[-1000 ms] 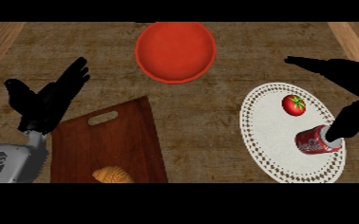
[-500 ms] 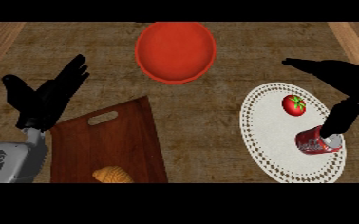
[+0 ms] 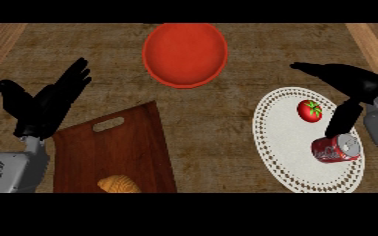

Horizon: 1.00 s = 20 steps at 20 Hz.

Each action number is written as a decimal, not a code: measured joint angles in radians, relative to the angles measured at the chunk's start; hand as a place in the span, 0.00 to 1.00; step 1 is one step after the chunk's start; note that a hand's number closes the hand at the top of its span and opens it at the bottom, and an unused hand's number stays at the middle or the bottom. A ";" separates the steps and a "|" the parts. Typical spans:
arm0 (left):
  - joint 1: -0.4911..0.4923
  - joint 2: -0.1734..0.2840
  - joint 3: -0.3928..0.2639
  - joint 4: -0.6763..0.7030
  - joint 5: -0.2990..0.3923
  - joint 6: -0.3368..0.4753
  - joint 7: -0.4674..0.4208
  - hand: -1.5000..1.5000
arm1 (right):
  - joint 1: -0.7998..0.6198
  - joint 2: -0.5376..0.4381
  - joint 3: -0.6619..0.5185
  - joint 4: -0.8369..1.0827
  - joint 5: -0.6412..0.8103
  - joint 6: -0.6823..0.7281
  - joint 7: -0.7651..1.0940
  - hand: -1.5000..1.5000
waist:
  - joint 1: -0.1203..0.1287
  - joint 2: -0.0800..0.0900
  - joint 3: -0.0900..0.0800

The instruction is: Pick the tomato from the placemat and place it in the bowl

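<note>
Meanwhile, the robot's right hand point(image 3: 347, 87) has crept further in from the right edge of the head view and now sits closer over the white lace-edged round placemat point(image 3: 284, 150), its fingers spread open and holding nothing, one long finger pointing left above the mat and the thumb hanging down just right of the small red tomato with a green stalk point(image 3: 310, 110). That tomato lies on the upper part of the placemat, untouched, so the shift reads as an approach: the hand is lining up beside the fruit but has not yet closed round it. A red soda can point(image 3: 337, 148) lies on its side on the same mat, below the tomato and right under the thumb's tip, and may get in the way of a grasp from that side. Compared with a second ago the hand has slid a little leftward and downward, while tomato and can have kept their places. The red round bowl point(image 3: 184, 54) waits well apart at the upper middle of the wooden counter point(image 3: 221, 115), with nothing in it. At the left edge the left hand point(image 3: 48, 100) rests open, fingers up, as before, beside a dark wooden cutting board point(image 3: 111, 155) carrying a golden bread roll point(image 3: 118, 184).
</note>
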 measured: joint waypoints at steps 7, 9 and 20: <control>-0.009 -0.022 0.027 0.005 -0.026 -0.031 0.013 0.50 | -0.013 0.041 -0.018 0.088 0.093 0.001 -0.068 0.00 | -0.001 0.000 0.000; -0.010 -0.022 0.043 0.018 -0.030 -0.045 0.001 0.50 | -0.007 0.057 -0.017 0.097 0.117 0.002 -0.070 0.00 | -0.002 0.000 0.000; -0.006 -0.071 0.059 0.002 -0.082 -0.055 0.014 0.50 | -0.008 0.126 -0.028 0.255 0.267 -0.085 -0.159 0.00 | -0.001 0.000 0.000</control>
